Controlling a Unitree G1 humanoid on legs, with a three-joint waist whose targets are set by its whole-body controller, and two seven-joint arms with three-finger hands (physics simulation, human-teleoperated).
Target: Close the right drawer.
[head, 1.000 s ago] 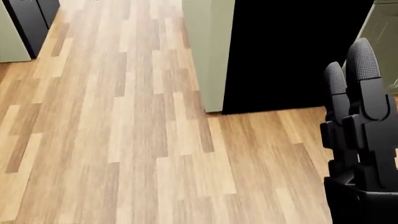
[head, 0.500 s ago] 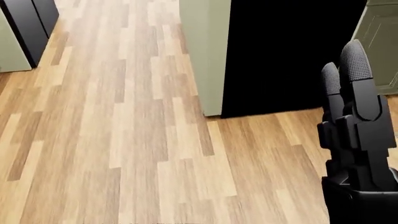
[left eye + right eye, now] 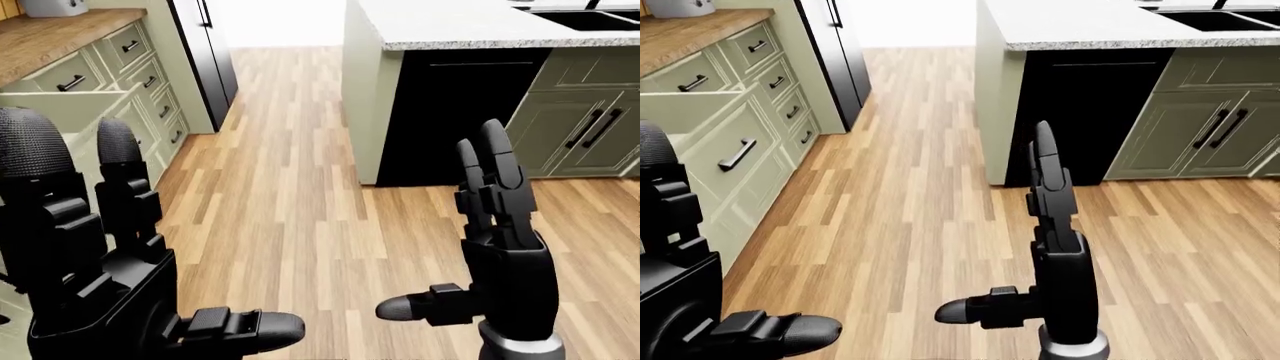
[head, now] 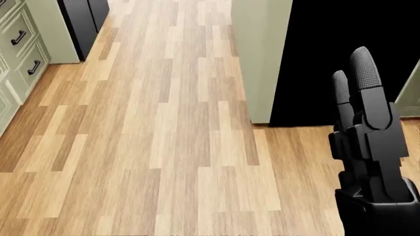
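Camera shifted: head view now takes in green drawer fronts at its left edge, and the dark panel sits further right. Open right drawer (image 3: 60, 112) juts out under the wooden counter (image 3: 50, 34) at left-eye view's left; contents not visible. Left robot hand (image 3: 105, 262) and right robot hand (image 3: 495, 247) upright, fingers spread, holding nothing.

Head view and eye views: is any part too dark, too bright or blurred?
Head view: sharp, but the island's black panel is flat black, no detail. Left-eye view: the floor at the top washes out to white; the left hand is large but sharp. Right-eye view: the floor at the top washes out to white too, no blur.
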